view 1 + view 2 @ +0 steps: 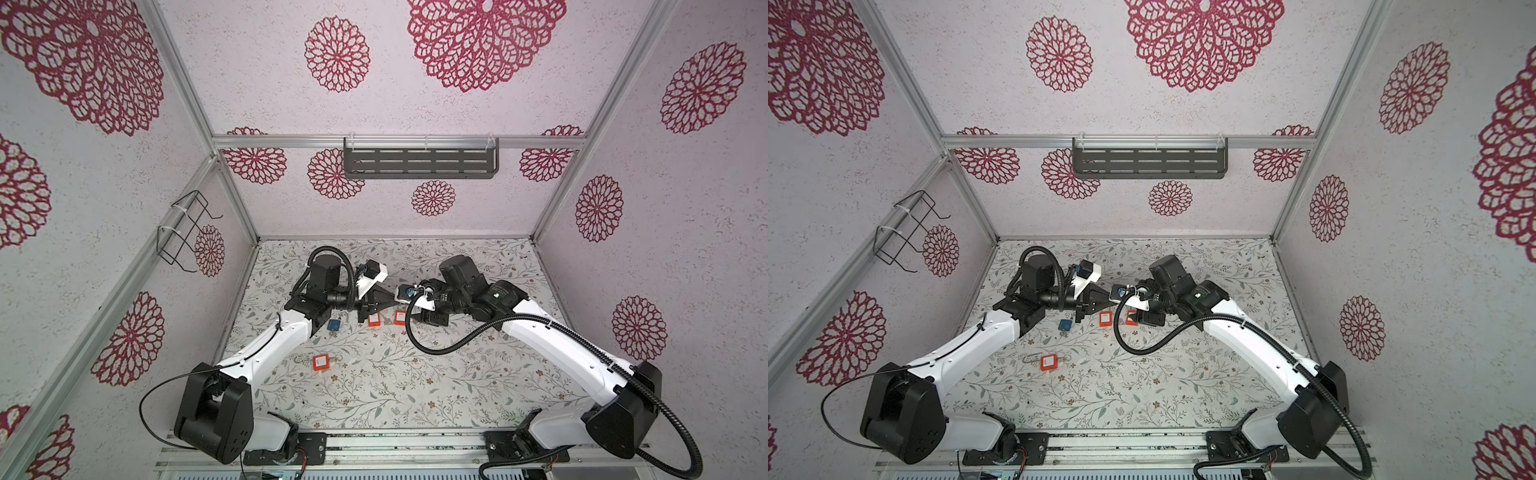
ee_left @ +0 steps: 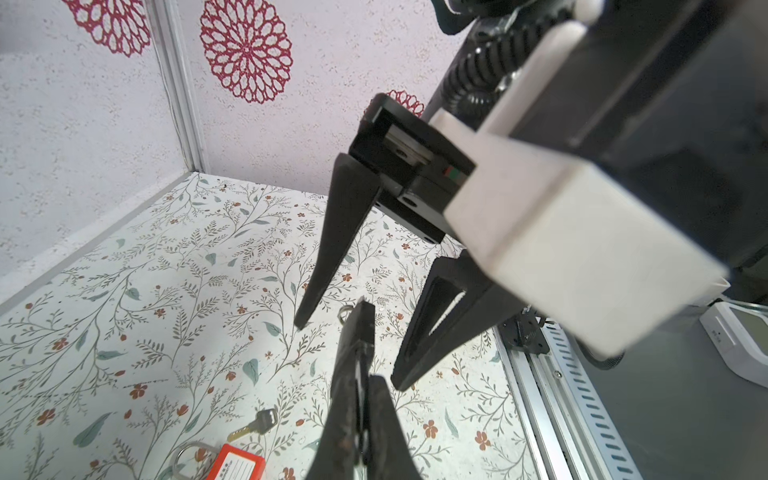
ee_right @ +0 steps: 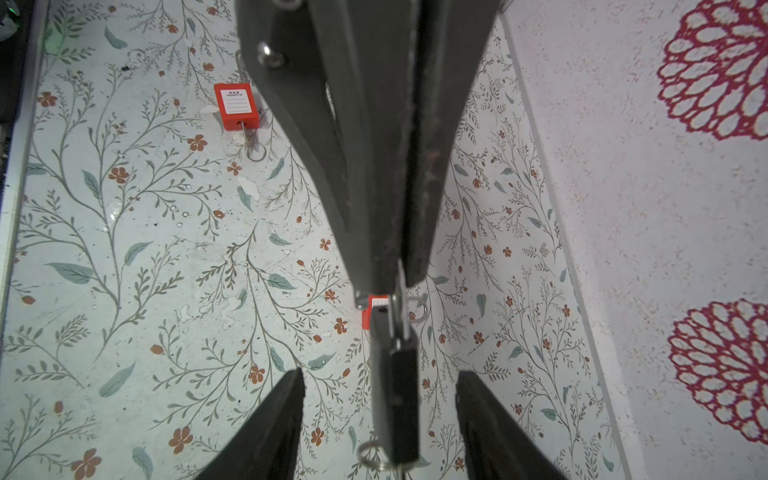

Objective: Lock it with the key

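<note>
Black in body, the padlock (image 3: 392,395) is held clear of the table (image 3: 124,291), pinched by its metal shackle between the tightly closed fingers of the left gripper (image 3: 399,276). A ring (image 3: 371,455) dangles at the end away from the shackle. Around it the right gripper (image 3: 380,374) stands partly open, one finger on each side of the lock body, touching neither side and holding nothing. On the flowered table lie three red padlocks (image 3: 237,106), a blue padlock (image 1: 333,325) and a loose key (image 2: 253,426).
</note>
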